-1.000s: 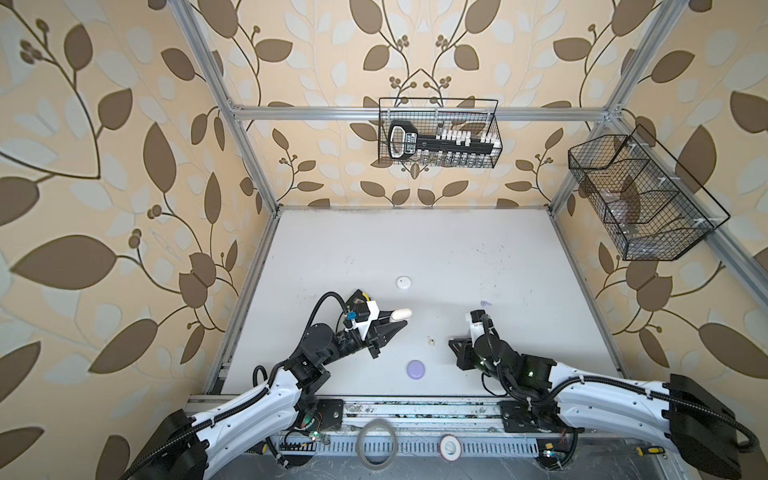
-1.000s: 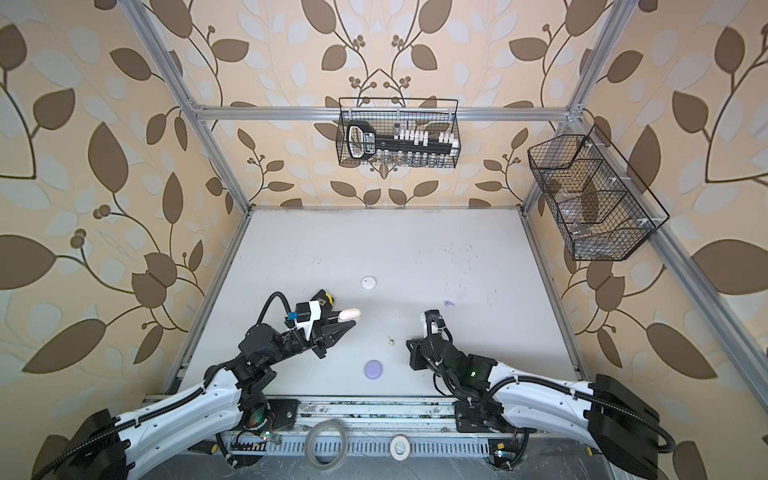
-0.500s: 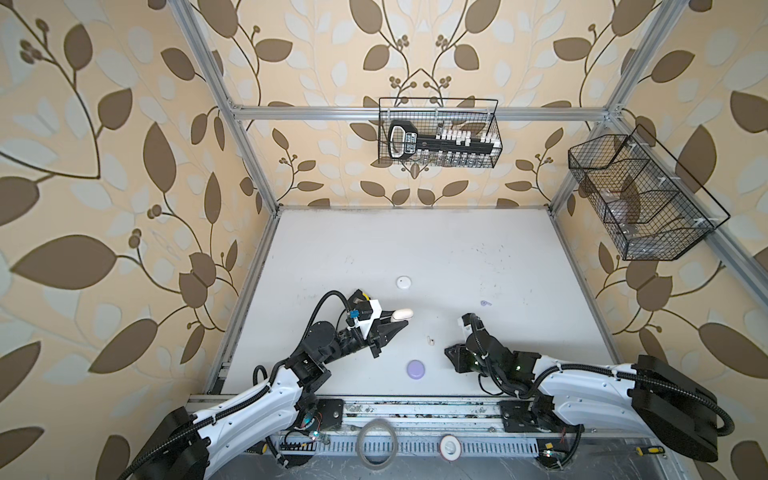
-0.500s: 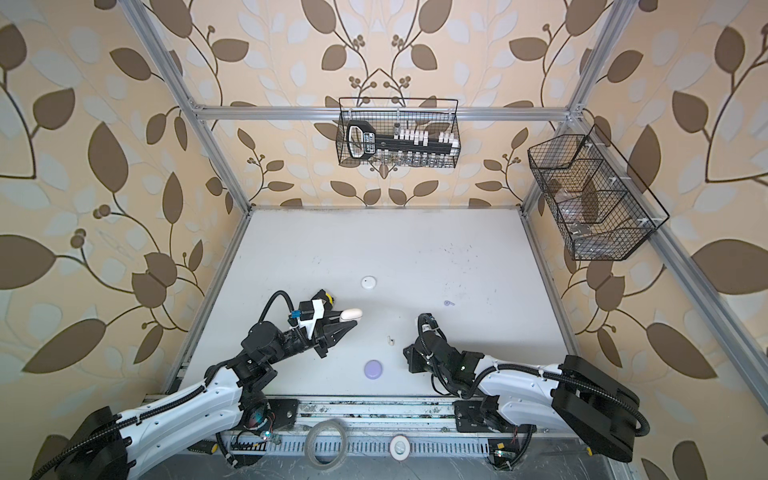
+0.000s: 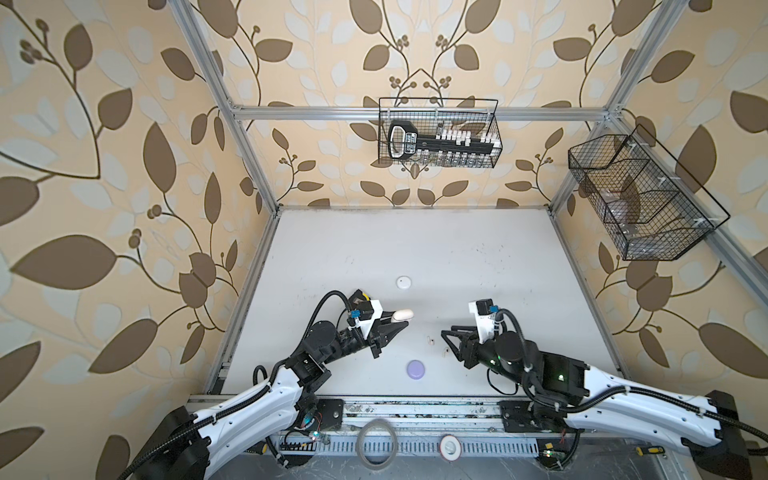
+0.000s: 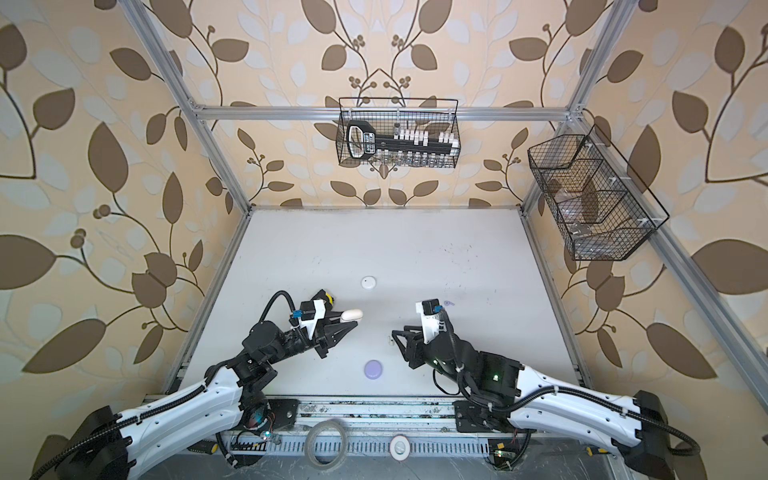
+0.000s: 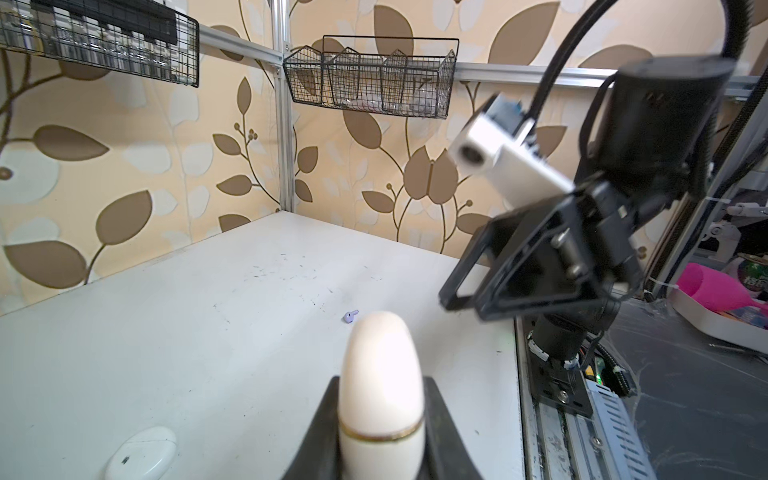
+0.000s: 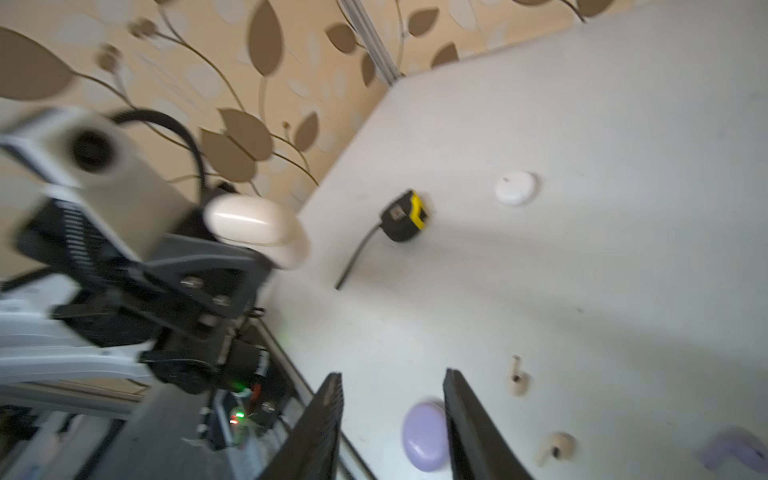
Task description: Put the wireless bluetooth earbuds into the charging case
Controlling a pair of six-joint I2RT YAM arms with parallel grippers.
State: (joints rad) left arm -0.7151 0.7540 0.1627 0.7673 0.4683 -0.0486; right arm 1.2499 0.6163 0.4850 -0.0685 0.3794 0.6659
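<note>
Now: L tool clamps cream case; R tool parted, empty (basket label illegible).

— Looks like a robot lab cell, surely?
— Yes — boxed in by aluminium framing and leaf-print panels, fitted with two robot arms on a base rail, hung with wire baskets over a scuffed white table.
</note>
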